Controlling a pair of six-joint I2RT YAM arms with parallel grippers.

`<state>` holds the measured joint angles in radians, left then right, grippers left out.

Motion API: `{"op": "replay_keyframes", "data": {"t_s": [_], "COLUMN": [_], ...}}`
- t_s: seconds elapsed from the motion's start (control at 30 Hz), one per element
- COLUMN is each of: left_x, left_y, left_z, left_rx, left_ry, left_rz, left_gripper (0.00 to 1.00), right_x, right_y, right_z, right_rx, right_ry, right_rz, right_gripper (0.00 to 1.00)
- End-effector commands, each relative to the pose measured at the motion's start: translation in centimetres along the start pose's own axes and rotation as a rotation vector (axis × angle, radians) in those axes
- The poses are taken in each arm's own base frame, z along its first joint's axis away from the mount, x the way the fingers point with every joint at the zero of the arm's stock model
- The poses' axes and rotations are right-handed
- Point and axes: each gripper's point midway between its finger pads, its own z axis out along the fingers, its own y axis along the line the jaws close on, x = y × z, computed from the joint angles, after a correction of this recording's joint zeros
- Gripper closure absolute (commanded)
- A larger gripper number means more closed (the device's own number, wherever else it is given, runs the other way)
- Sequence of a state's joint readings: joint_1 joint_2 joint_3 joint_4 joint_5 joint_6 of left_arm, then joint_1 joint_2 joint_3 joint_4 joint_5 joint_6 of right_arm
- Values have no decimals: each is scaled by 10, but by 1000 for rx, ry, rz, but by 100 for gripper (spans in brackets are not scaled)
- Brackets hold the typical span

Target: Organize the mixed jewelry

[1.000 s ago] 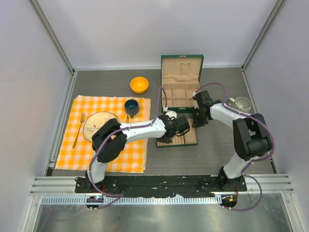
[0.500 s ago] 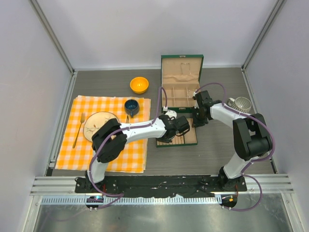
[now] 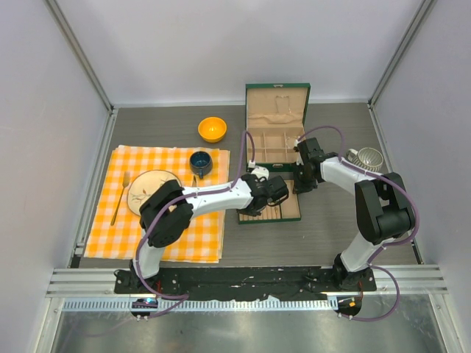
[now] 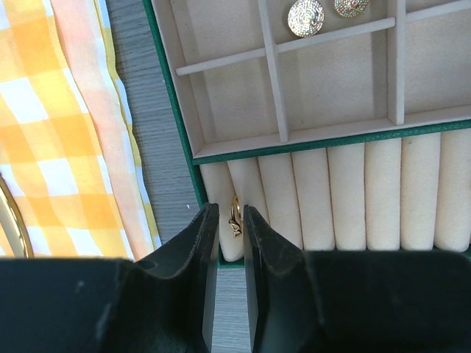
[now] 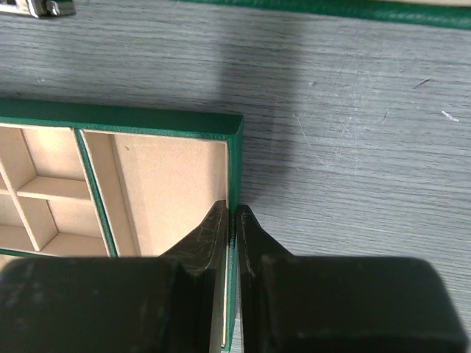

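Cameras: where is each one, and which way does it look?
Top external: above and behind, looking down at the table; left arm and right arm show.
Left wrist: on the left arm, facing ring rolls; left gripper shows.
Right wrist: on the right arm, facing the box wall; right gripper shows.
Shared: all three see the green jewelry box.

table (image 3: 331,235) lies open along its near edge. right gripper (image 5: 229,215) clamps the box (image 5: 147,121) wall; left gripper (image 4: 230,210), open around a ring (image 4: 235,220), blocks its near-left corner.

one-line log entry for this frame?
left jaws: narrow gap around gold piece at ring rolls, grip unclear | right jaws: shut on box wall
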<state>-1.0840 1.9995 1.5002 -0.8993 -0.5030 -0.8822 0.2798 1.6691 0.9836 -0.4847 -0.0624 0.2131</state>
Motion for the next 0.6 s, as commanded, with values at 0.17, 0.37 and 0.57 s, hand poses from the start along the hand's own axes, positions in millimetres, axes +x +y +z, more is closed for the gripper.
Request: {"op": "replay_keyframes", "data": {"t_s": [0.17, 0.37, 0.57], "left_x": [-28, -29, -30], "left_y": [0, -1, -1], "left_z": [-24, -27, -29], "left_rx": [44, 54, 60], "left_ry": [-77, -74, -75], "left_rz": [-48, -47, -47], "left_gripper": [77, 76, 75], "right_x": [-17, -16, -15], "right_y": [8, 7, 7], "right_z": [3, 5, 5], "right_rx": [-31, -29, -28], "right_ry": [-61, -57, -54], "right_rz": [-8, -9, -11], "right_gripper": [96, 96, 96]}}
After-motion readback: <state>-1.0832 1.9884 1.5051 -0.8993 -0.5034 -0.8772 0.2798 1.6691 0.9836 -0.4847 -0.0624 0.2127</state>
